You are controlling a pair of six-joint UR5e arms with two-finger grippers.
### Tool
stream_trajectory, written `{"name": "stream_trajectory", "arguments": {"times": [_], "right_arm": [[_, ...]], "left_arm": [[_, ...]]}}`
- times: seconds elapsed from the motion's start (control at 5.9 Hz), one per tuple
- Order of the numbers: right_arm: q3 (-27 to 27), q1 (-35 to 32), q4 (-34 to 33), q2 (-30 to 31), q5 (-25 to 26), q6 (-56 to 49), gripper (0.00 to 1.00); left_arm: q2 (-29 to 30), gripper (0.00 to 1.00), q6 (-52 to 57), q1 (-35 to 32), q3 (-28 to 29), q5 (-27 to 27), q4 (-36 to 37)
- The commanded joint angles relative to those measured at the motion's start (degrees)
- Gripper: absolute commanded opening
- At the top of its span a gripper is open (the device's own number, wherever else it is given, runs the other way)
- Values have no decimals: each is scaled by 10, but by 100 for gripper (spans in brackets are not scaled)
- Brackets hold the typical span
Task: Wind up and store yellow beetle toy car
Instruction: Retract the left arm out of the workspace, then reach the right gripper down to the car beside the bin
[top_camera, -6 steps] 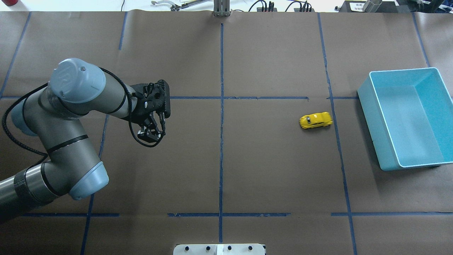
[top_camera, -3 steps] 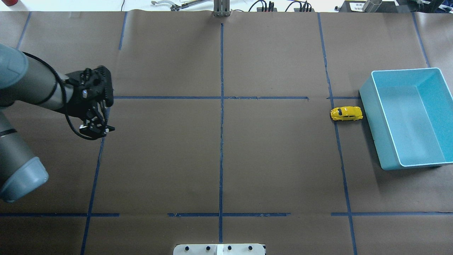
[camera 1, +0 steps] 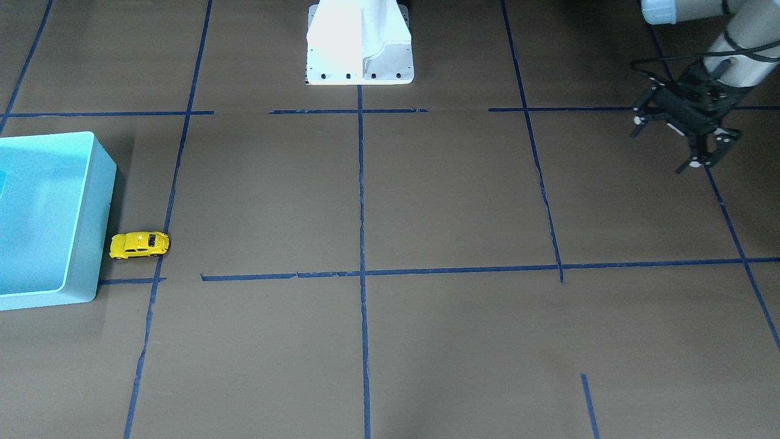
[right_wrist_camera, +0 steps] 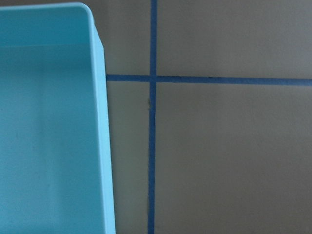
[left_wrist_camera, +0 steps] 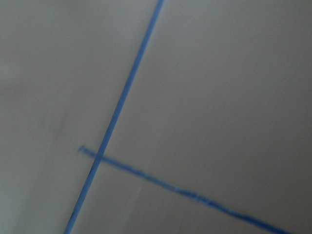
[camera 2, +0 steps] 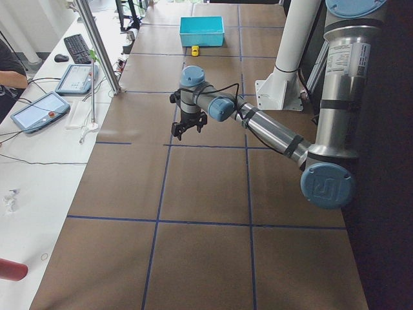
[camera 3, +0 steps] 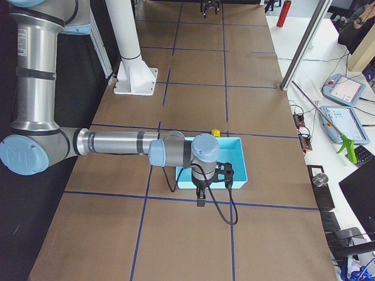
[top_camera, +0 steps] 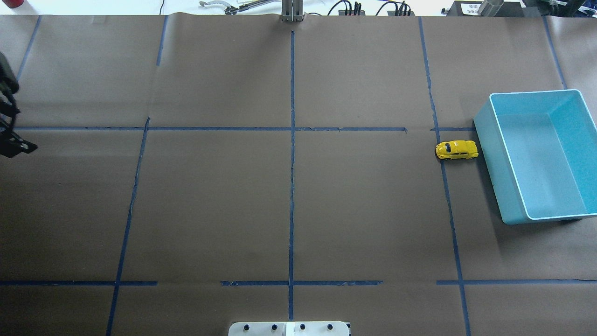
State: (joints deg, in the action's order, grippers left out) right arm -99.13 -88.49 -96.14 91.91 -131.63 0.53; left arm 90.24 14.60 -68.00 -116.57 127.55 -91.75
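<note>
The yellow beetle toy car [top_camera: 456, 150] stands on its wheels on the brown table, right beside the near wall of the light blue bin [top_camera: 489, 163]. The car also shows in the front view [camera 1: 139, 244] and both side views [camera 2: 195, 50] [camera 3: 215, 133]. My left gripper [camera 1: 670, 143] is open and empty, hanging above the table far from the car, at the overhead view's left edge [top_camera: 14, 145]. My right gripper [camera 3: 202, 198] hovers by the bin's [right_wrist_camera: 48, 122] corner; it shows only in the right side view, empty, and I cannot tell whether it is open or closed.
The white robot base [camera 1: 359, 49] stands at the table's robot-side edge. Blue tape lines [top_camera: 292, 140] cross the brown paper. A metal pole [camera 2: 97, 45] and a desk with tablets [camera 2: 35, 110] run along the operators' side.
The car rolled right and stopped against the bin, which shifted slightly right. My left arm pulled back to the left, almost out of the overhead view.
</note>
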Motion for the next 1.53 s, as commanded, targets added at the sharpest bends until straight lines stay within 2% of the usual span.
{"name": "stream_trajectory", "arguments": {"times": [0.0,0.17,0.34,0.51,0.68,0.85,1.19,1.36], "right_arm": [[-27,51,-163,-129,22,0,100],[-66,87,-166,-134,23,0,100],[-95,116,-165,-135,19,1,100],[-125,139,-162,-135,16,0,100],[-122,194,-160,-162,29,-1,100],[-150,201,-159,-167,30,-7,100],[-153,274,-61,-172,34,-30,100],[-153,321,-44,-176,79,-109,100]], "left_arm": [[-23,100,-3,-136,78,65,25],[-27,100,-5,-177,109,127,28],[-42,100,-9,-206,121,125,43],[-41,100,-59,-237,123,125,91],[-44,100,-60,-252,115,116,95],[-79,100,-59,-278,128,111,93],[-106,100,-58,-280,131,108,87],[-104,100,-60,-279,144,107,87]]}}
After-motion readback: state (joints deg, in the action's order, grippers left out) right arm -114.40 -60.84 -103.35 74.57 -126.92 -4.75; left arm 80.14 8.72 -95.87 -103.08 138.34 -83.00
